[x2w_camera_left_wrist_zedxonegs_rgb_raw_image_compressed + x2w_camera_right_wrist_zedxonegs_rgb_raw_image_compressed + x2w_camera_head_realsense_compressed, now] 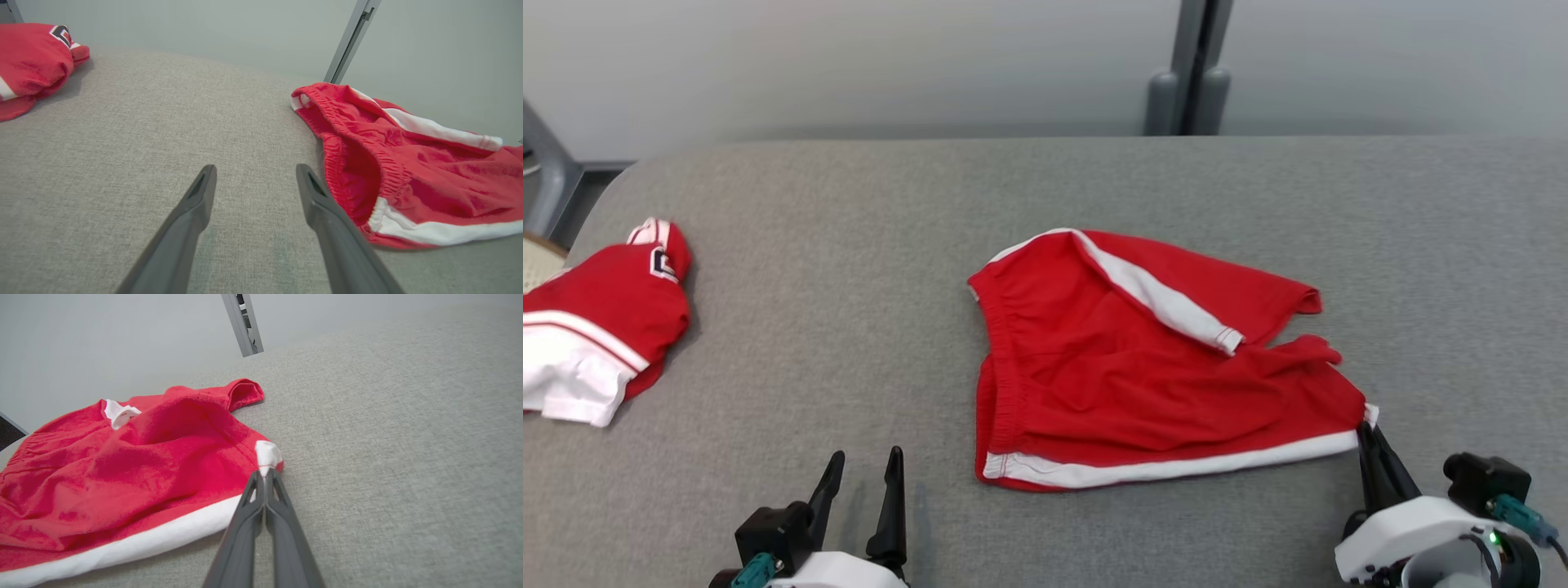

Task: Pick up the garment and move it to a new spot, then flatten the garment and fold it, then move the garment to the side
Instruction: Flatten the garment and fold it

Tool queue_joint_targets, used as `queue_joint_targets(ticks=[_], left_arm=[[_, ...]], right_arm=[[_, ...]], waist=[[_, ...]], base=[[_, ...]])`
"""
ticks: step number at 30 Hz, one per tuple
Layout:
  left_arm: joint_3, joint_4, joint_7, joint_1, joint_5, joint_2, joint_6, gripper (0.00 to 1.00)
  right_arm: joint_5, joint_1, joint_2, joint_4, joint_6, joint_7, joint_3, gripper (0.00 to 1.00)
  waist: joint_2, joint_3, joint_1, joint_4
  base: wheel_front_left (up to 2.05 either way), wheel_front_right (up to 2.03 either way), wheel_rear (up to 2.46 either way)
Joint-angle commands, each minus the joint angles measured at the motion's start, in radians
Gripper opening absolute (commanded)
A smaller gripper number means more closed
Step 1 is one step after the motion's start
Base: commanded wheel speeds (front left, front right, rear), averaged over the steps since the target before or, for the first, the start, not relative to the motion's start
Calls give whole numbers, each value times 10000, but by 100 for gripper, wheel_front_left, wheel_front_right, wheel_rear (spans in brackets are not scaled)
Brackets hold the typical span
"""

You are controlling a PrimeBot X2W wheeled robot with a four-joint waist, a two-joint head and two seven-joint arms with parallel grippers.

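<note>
Where grey surface (849,327) meets pale wall (849,65), right end effector (1363,428) pinching red shorts (1127,367) corner, left end effector (867,456) spread, empty.

Before me, a grey woven-fabric tabletop (849,286) with a rounded corner at 10 o'clock, backed by a plain pale grey wall (849,65), with a dark grey upright post (1186,49) at 1 o'clock; light soft, even, shadows faint.

light: bright, even | shadows: soft, under garment (1143,367) | wrist views: edges bowed
</note>
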Motion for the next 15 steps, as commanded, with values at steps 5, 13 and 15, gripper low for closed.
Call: queue_joint_targets(ticks=[5,13,15], left_arm=[[236,64,-1,324,184,40,183,100],[936,-225,0,741,1102,46,510,100],[1108,-351,0,869,1345,40,547,100]], right_arm=[[41,508,-79,-309,1,1,-250,100],[-1491,1117,-63,-2511,1,-1,-779,100],[-1730,1247,-54,-2902,1,1,-793,100]], waist=[[0,-700,0,-766],[0,-1000,0,-1143],[0,-1056,0,-1163]], base=[[0,0,0],[0,0,0],[0,0,0]])
